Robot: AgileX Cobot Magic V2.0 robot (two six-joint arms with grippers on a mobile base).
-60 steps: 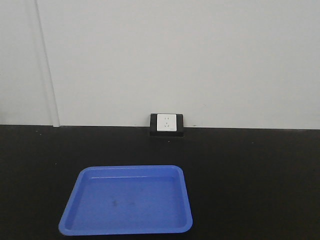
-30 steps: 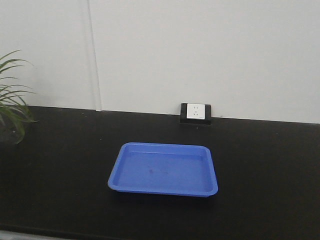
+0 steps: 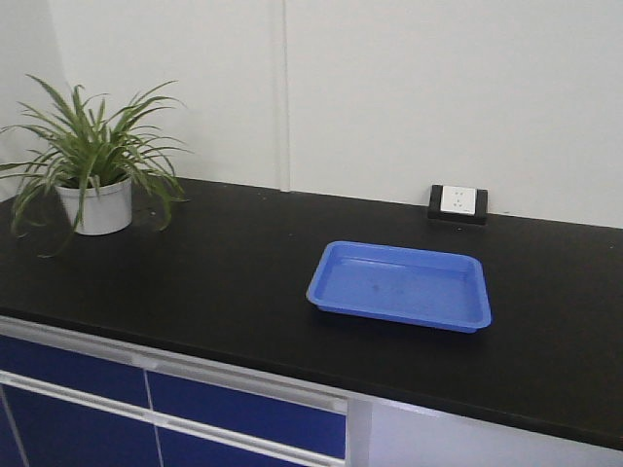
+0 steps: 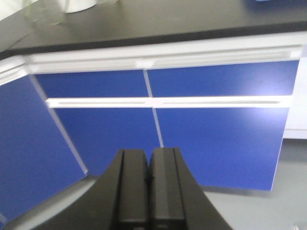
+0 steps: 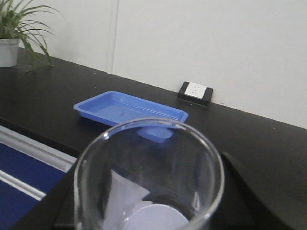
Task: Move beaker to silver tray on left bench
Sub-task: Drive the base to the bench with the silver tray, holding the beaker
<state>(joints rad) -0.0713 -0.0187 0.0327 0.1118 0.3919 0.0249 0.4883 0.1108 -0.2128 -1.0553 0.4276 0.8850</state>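
Note:
In the right wrist view the clear glass beaker [image 5: 148,177] fills the lower frame, upright, with my right gripper [image 5: 148,211] shut on it; one dark finger [image 5: 240,191] shows on its right. It is held in front of a bench [image 3: 224,282] with a black top, white front edge and blue cabinet doors. My left gripper [image 4: 147,158] is shut and empty, pointing at the blue cabinet doors [image 4: 216,129] low down. The silver tray is out of view. No gripper shows in the front view.
A bright blue plastic tray [image 3: 399,285] lies on the bench top; it also shows in the right wrist view [image 5: 129,109]. A potted plant [image 3: 92,161] stands at the bench's left end. A wall socket [image 3: 458,202] sits at the back edge.
The front view has swung left and pulled back: the blue tray shifted right and farther off, and the plant, bench edge and blue doors came into view.

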